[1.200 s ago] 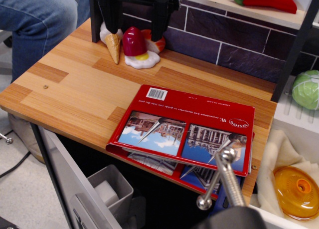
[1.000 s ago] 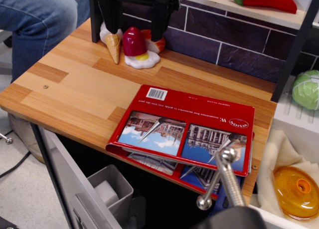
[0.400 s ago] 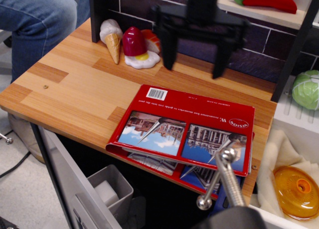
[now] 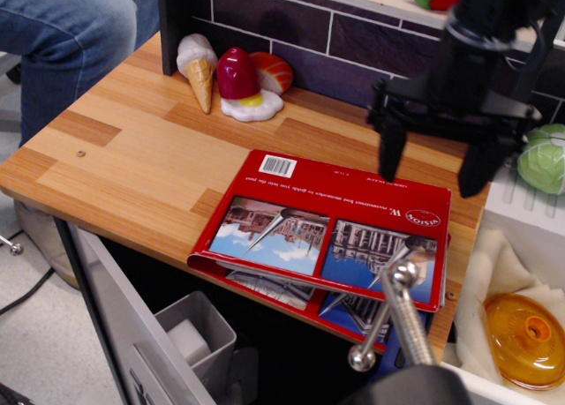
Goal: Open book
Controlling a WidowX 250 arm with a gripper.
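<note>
The book point(image 4: 327, 228) lies closed on the wooden counter point(image 4: 132, 149), near its front right edge. It is a thin red softcover with two building photos, a white barcode and a white title. Its lower cover and pages sag over the counter's front edge. My gripper point(image 4: 431, 171) is black, open and empty. It hangs above the book's far right corner, with one finger point(image 4: 389, 158) over the book's back edge and the other finger point(image 4: 477, 171) over its right edge. I cannot tell whether the fingers touch the cover.
Toy foods stand at the back left: an ice cream cone point(image 4: 199, 70), a red popsicle point(image 4: 237, 74) and a fried egg point(image 4: 252, 105). A chrome faucet point(image 4: 388, 321) rises in front. An orange lid point(image 4: 528, 334) lies in the sink, a green cabbage point(image 4: 544, 158) beside it. A person's leg point(image 4: 53, 43) is at left.
My gripper has moved from the back left, by the toy foods, rightward and forward to above the book's far right corner. The book has not moved.
</note>
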